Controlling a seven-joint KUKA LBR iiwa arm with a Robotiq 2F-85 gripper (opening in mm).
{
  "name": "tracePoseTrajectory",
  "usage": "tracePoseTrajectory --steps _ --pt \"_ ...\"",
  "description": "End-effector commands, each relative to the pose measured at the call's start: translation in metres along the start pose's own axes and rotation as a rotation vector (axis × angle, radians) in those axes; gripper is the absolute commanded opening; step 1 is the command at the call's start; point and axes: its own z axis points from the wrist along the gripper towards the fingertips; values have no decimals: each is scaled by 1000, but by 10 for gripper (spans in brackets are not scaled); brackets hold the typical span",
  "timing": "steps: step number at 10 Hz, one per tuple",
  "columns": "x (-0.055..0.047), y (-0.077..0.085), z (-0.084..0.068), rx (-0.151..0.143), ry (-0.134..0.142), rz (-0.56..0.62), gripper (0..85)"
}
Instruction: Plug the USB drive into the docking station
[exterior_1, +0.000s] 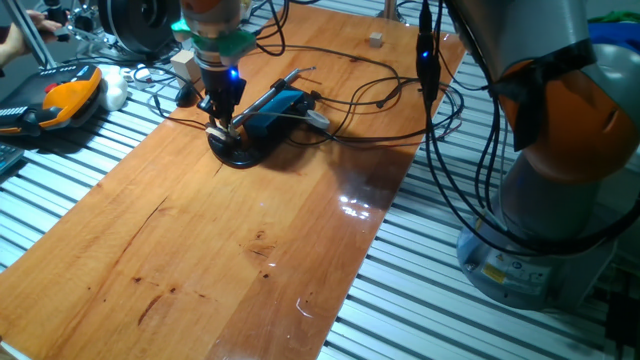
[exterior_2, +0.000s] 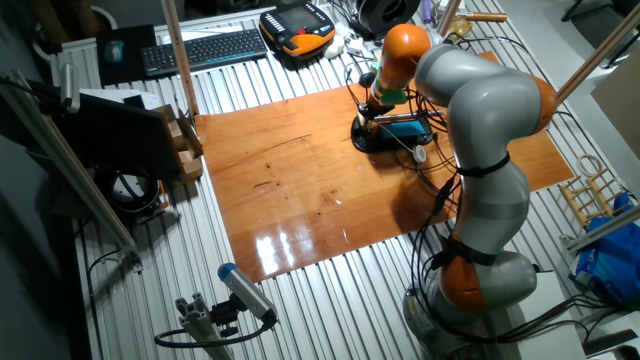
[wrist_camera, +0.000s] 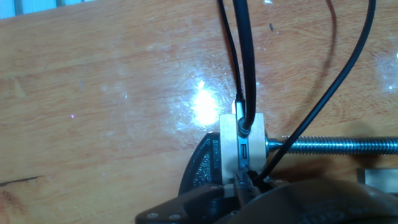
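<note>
The bright-blue bench vise (exterior_1: 278, 107) lies tilted on a black round base (exterior_1: 240, 154) at the far side of the wooden board, with thin cables running off it. My gripper (exterior_1: 220, 127) hangs over its left end, fingers close together, almost touching it. From the other fixed view, the gripper (exterior_2: 373, 116) sits just left of the vise. In the hand view a pale end block (wrist_camera: 241, 140) with a small slot faces me. The dark narrow USB drive (wrist_camera: 244, 179) sits in the gripper (wrist_camera: 244, 190) just below the slot, mostly hidden.
Black cables (exterior_1: 385, 95) loop across the board behind the vise. A threaded rod (wrist_camera: 336, 146) sticks out to the right of the pale block. An orange-and-black tool (exterior_1: 62, 100) lies off the board to the left, and a keyboard (exterior_2: 200, 47) beyond it.
</note>
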Motion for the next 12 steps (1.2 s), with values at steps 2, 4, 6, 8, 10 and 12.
tracePoseTrajectory --steps 2,4,6,8,10,12 --pt "-1 0 -3 2 6 -3 0" --pt "0 0 -2 4 9 -5 0" --pt "1 1 -1 6 18 -1 0" --pt "2 1 -1 7 24 2 0" --pt "2 1 -1 7 25 3 0" --pt "2 1 0 5 27 6 0"
